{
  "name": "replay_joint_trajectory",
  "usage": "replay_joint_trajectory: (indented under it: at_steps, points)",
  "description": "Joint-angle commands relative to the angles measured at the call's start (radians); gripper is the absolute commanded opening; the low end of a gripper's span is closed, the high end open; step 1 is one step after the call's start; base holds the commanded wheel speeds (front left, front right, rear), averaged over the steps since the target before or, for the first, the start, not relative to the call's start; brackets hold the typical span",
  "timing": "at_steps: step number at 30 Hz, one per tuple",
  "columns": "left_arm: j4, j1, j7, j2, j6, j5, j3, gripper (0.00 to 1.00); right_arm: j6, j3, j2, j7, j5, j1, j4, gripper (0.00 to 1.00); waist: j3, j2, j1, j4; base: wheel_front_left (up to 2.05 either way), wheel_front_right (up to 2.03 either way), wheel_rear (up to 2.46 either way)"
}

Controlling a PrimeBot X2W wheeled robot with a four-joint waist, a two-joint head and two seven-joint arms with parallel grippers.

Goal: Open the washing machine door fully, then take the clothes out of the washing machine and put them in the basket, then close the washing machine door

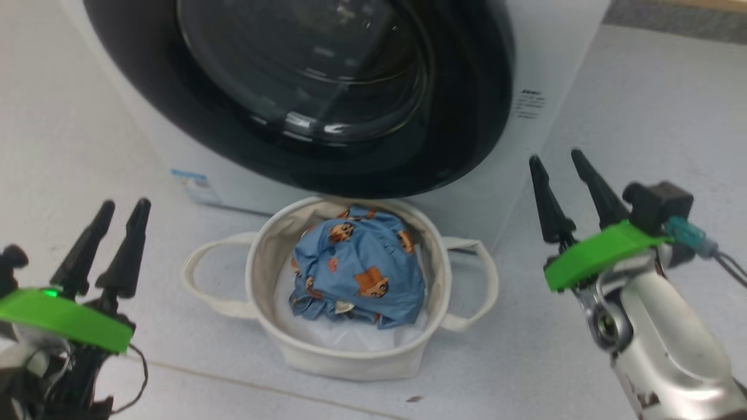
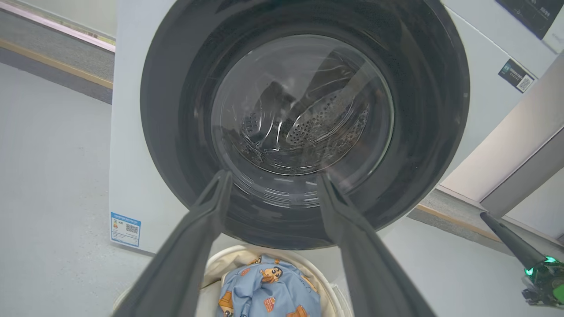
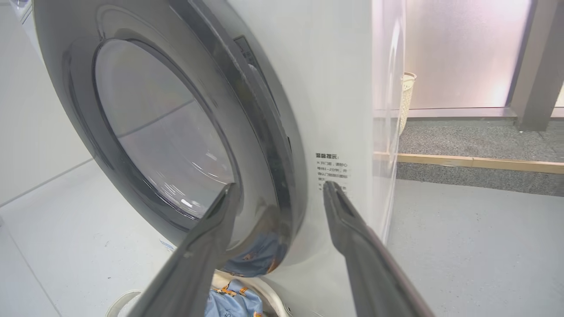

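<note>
The glossy black washing machine door [image 1: 327,146] lies flat against the front of the white washing machine [image 1: 537,70], and the drum shows through its glass in the left wrist view. Below it stands the cream basket [image 1: 262,256] with the light blue printed clothes [image 1: 359,268] bundled inside on a white liner. My left gripper [image 1: 125,204] hangs open to the basket's left with nothing in it. To the basket's right my right gripper [image 1: 555,156] is open and empty too, near the machine's right front corner. In the right wrist view its fingers [image 3: 280,186] frame the door's [image 3: 264,145] right edge.
Pale floor surrounds the basket. A blue label [image 1: 195,184] sits low on the machine's left. In the right wrist view a raised grey step with a wooden edge [image 3: 476,163] and a pale wicker bin [image 3: 407,97] lie beyond the machine's side.
</note>
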Motion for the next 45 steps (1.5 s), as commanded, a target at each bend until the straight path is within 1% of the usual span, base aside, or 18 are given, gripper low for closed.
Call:
replay_joint_trajectory:
  at_steps: [1, 6, 9, 13, 17, 28, 42, 43, 45]
  points:
    - [-0.017, -0.027, -0.006, 0.065, -0.006, -0.001, 0.05, 1.0, -0.002, 0.005, -0.007, -0.008, 0.007, -0.001, -0.039, 1.0, -0.04, 0.0, -0.0001, -0.04, 0.0, 0.0, 0.0]
    - [-0.012, 0.016, -0.009, 0.084, -0.006, -0.014, 0.057, 1.0, -0.002, -0.033, -0.025, 0.014, 0.008, 0.12, -0.118, 1.0, -0.099, 0.0, -0.0001, -0.091, 0.0, 0.0, 0.0]
    - [-0.006, 0.042, -0.01, 0.08, -0.006, -0.007, 0.059, 1.0, -0.002, -0.054, -0.029, 0.034, 0.006, 0.181, -0.165, 1.0, -0.124, 0.0, -0.0001, -0.115, 0.0, 0.0, 0.0]
    - [-0.011, 0.069, -0.011, 0.062, -0.006, -0.015, 0.06, 1.0, -0.002, -0.081, -0.029, 0.06, 0.001, 0.247, -0.221, 1.0, -0.149, 0.0, -0.0001, -0.131, 0.0, 0.0, 0.0]
    - [-0.015, 0.083, -0.012, 0.057, -0.006, -0.013, 0.058, 1.0, -0.002, -0.114, -0.023, 0.082, -0.011, 0.294, -0.272, 1.0, -0.157, 0.0, -0.0001, -0.136, 0.0, 0.0, 0.0]
    - [-0.024, 0.076, -0.013, 0.052, -0.006, -0.013, 0.045, 1.0, -0.002, -0.168, 0.008, 0.126, -0.04, 0.341, -0.344, 1.0, -0.154, 0.0, -0.0001, -0.123, 0.0, 0.0, 0.0]
    - [-0.021, 0.068, -0.011, 0.055, -0.006, -0.018, 0.018, 1.0, -0.002, -0.188, 0.025, 0.148, -0.06, 0.353, -0.357, 1.0, -0.149, 0.0, -0.0001, -0.123, 0.0, 0.0, 0.0]
    - [-0.001, 0.123, -0.001, 0.015, 0.0, -0.017, -0.032, 0.0, 0.0, -0.199, 0.029, 0.147, -0.052, 0.368, -0.319, 0.0, -0.149, 0.0, -0.0001, -0.123, 0.0, 0.0, 0.0]
    - [0.015, 0.132, 0.0, -0.001, 0.002, -0.017, -0.041, 0.0, 0.0, -0.195, 0.036, 0.147, -0.054, 0.372, -0.295, 0.0, -0.148, 0.0, 0.0, -0.123, 0.0, 0.0, 0.0]
